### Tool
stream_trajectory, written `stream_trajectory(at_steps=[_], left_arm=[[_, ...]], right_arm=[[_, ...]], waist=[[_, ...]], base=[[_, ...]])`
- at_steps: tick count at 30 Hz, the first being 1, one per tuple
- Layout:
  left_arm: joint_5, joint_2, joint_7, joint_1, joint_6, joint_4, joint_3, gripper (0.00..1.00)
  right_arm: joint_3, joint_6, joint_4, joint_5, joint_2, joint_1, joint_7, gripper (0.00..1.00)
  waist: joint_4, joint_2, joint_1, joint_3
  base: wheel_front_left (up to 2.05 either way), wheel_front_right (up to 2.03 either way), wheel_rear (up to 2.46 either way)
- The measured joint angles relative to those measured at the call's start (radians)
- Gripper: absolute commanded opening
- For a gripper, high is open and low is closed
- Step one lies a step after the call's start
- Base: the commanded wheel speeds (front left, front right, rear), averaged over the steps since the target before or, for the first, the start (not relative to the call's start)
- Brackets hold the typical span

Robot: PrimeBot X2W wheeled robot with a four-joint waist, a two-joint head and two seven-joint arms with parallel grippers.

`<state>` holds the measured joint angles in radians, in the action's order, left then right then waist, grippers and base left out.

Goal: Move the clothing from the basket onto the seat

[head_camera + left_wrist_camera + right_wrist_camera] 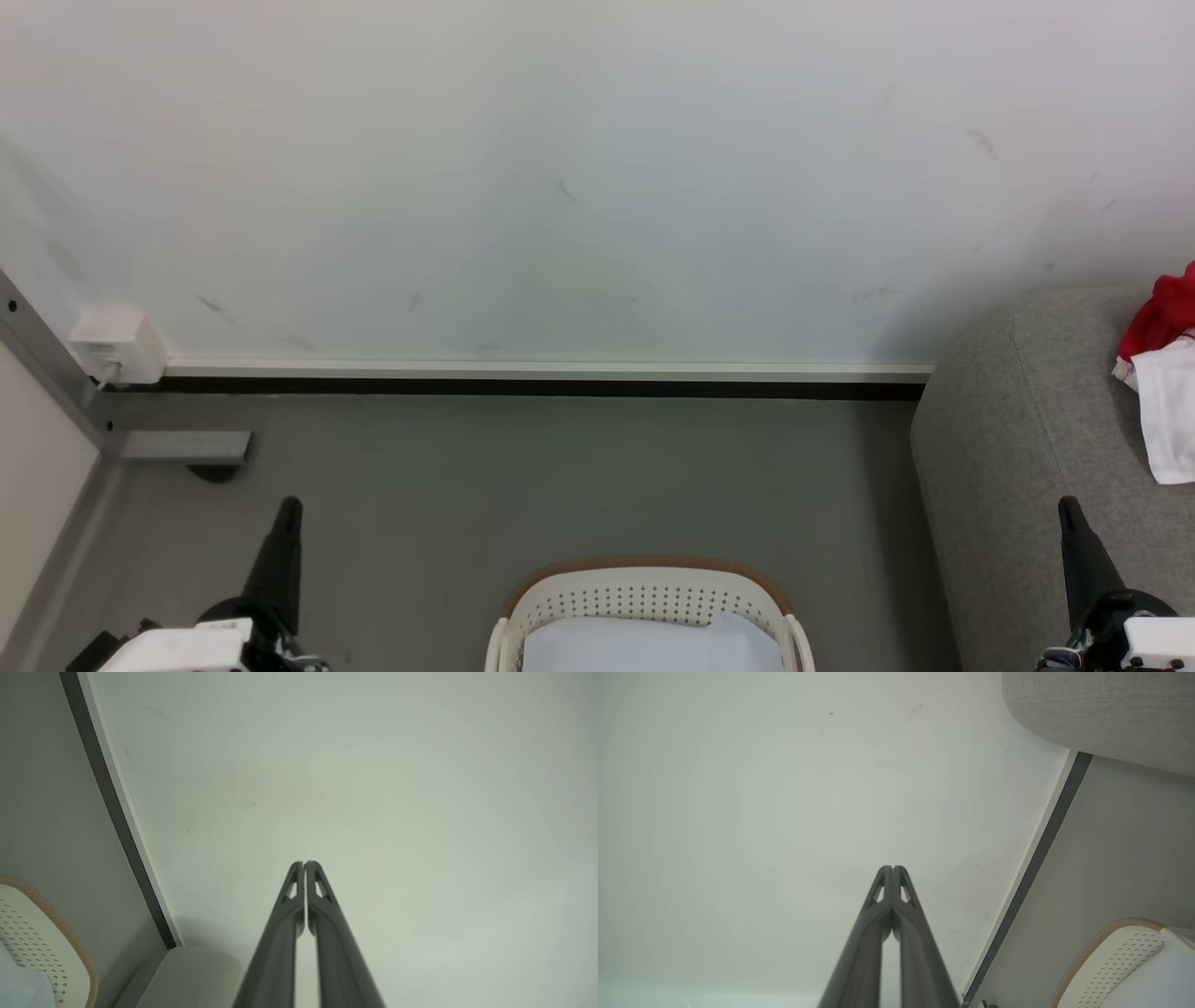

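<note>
Basket (644,593), bottom centre: white plastic, smooth, perforated wall, brown woven-look rim. Pale cloth (653,646) inside it: soft, smooth. Seat (1008,448), right side: light grey woven fabric, matt, coarse grain. On it red cloth (1162,313) and white cloth (1172,420), soft, creased. Wall (560,187): matt white paint, scuffed. Floor (560,467): grey, matt, smooth. Post (51,369), left edge: grey metal, dull sheen. Left gripper (304,864), right gripper (893,868): dark matt plastic, smooth.
</note>
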<state>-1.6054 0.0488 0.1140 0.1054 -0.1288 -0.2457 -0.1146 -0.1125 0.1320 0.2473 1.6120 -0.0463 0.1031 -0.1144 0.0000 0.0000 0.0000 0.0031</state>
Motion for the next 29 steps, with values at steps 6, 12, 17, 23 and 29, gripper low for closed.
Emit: stream_trajectory(at_steps=[6, 12, 17, 23, 29], left_arm=[[0.0, 0.0, 0.0, 0.0, 0.0, 0.0, 0.0, 0.0], [0.0, 0.0, 0.0, 0.0, 0.0, 0.0, 0.0, 0.0], [0.0, 0.0, 0.0, 0.0, 0.0, 0.0, 0.0, 0.0], [0.0, 0.0, 0.0, 0.0, 0.0, 0.0, 0.0, 0.0], [0.0, 0.0, 0.0, 0.0, 0.0, 0.0, 0.0, 0.0]], right_arm=[[0.0, 0.0, 0.0, 0.0, 0.0, 0.0, 0.0, 0.0], [0.0, 0.0, 0.0, 0.0, 0.0, 0.0, 0.0, 0.0], [0.0, 0.0, 0.0, 0.0, 0.0, 0.0, 0.0, 0.0], [0.0, 0.0, 0.0, 0.0, 0.0, 0.0, 0.0, 0.0], [0.0, 0.0, 0.0, 0.0, 0.0, 0.0, 0.0, 0.0]], waist=[[0.0, 0.0, 0.0, 0.0], [0.0, 0.0, 0.0, 0.0], [0.0, 0.0, 0.0, 0.0], [0.0, 0.0, 0.0, 0.0], [0.0, 0.0, 0.0, 0.0]], base=[[0.0, 0.0, 0.0], [0.0, 0.0, 0.0], [0.0, 0.0, 0.0], [0.0, 0.0, 0.0], [0.0, 0.0, 0.0]])
